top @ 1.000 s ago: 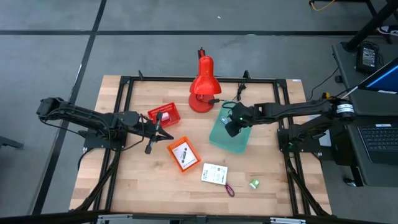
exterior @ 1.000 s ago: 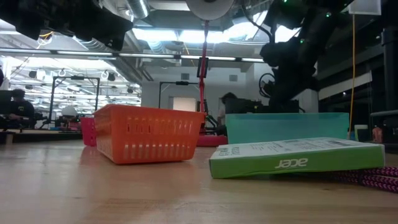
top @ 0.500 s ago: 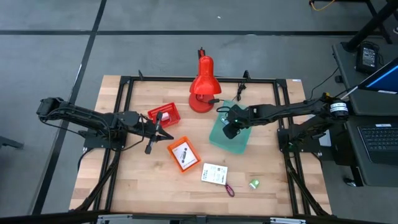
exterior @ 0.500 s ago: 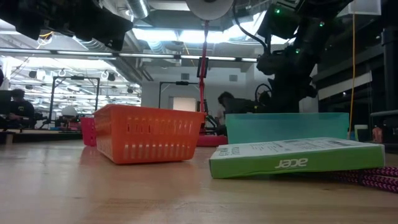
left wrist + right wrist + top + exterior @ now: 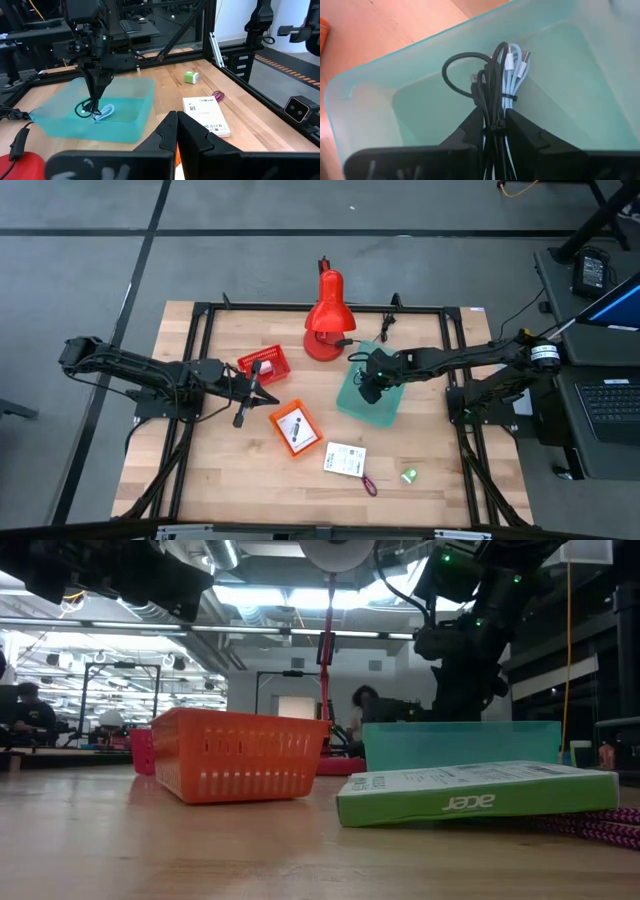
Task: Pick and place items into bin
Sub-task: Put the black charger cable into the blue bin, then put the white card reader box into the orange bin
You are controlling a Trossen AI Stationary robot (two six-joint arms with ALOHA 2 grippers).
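My right gripper (image 5: pixel 369 387) reaches down into the teal bin (image 5: pixel 386 413) and is part open around a bundle of black and pale-blue cables (image 5: pixel 496 75). My left gripper (image 5: pixel 257 393) waits shut above the table beside the red basket (image 5: pixel 264 365). On the table lie an orange tray with a card (image 5: pixel 293 428), a white printed box (image 5: pixel 345 459), a purple strap (image 5: pixel 369 485) and a small green piece (image 5: pixel 408 475). The red basket (image 5: pixel 141 751) peeks out behind the orange basket in the low view. My right gripper has the cable bundle between its two fingers (image 5: pixel 473 126) near the black tie (image 5: pixel 493 129). It comes from above, pointing down, with the cables running along the fingers. The bundle hangs below the fingers, its loops (image 5: pixel 94 110) down at the bin's floor.
The big red desk lamp (image 5: pixel 326 315) stands just beyond the bin, its cord (image 5: pixel 384 328) trailing near the right arm. A black frame (image 5: pixel 205 330) runs round the table. Bare wood lies at the near left part of the table (image 5: pixel 210 480).
My right gripper, now part open around the cables, has come down a little inside the bin.
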